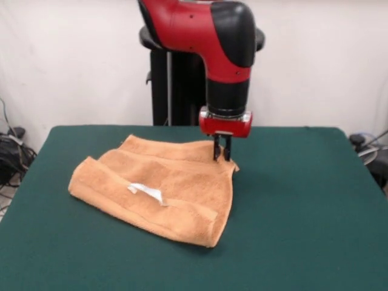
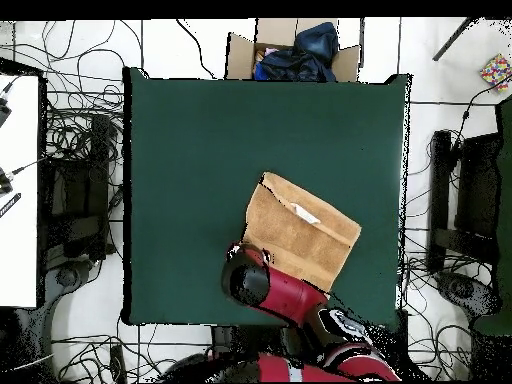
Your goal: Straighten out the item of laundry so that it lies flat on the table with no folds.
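The item of laundry (image 1: 163, 188) is an orange-tan towel lying folded over itself on the green table (image 1: 303, 212), with a thick doubled edge at the front and a white label (image 1: 147, 192) on top. My gripper (image 1: 221, 156) comes straight down onto the towel's far right corner, and its fingers stand close together, pinched on the cloth there. In the overhead view the towel (image 2: 300, 235) lies right of the middle of the table (image 2: 200, 150). There the red arm (image 2: 262, 288) covers the towel's lower left corner and hides the gripper.
A cardboard box (image 2: 290, 52) with dark cloth in it stands beyond the table's far edge. Cables cover the floor on both sides. A white desk (image 2: 18, 190) is at the left and black equipment (image 2: 470, 200) at the right.
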Robot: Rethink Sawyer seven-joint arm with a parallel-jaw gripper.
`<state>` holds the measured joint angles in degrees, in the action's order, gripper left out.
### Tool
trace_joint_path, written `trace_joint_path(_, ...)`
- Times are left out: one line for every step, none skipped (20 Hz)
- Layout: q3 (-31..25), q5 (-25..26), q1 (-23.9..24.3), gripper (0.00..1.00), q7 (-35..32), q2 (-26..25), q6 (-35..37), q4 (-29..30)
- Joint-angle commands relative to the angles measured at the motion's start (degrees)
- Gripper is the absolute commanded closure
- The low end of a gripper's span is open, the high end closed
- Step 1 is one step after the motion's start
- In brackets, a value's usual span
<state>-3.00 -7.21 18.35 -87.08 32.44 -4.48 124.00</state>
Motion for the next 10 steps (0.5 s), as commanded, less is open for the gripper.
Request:
trace_joint_path(-3.1,-6.3,-4.5,1.00,-21.9,1.5,-3.6,4.9)
trace_joint_path(-3.6,-6.6,-4.8,1.00,-22.5,1.4,-4.3,5.3)
trace_joint_path(-3.8,-7.1,-5.3,1.00,-23.3,1.1,-5.4,5.7)
trace_joint_path(-3.9,-7.8,-6.1,1.00,-24.0,1.6,-5.5,6.2)
trace_joint_path(-3.8,-8.4,-6.9,1.00,-24.7,2.1,-5.9,6.8)
trace_joint_path(-4.0,-8.9,-7.5,1.00,-25.6,2.5,-6.1,7.6)
trace_joint_path(-4.2,-9.3,-7.9,1.00,-26.2,2.9,-6.3,8.3)
trace_joint_path(-4.5,-9.6,-8.4,1.00,-26.8,3.3,-6.4,8.8)
trace_joint_path(-4.7,-10.0,-8.8,1.00,-27.4,3.7,-6.4,9.3)
trace_joint_path(-4.8,-10.2,-9.1,1.00,-27.8,4.2,-6.2,9.6)
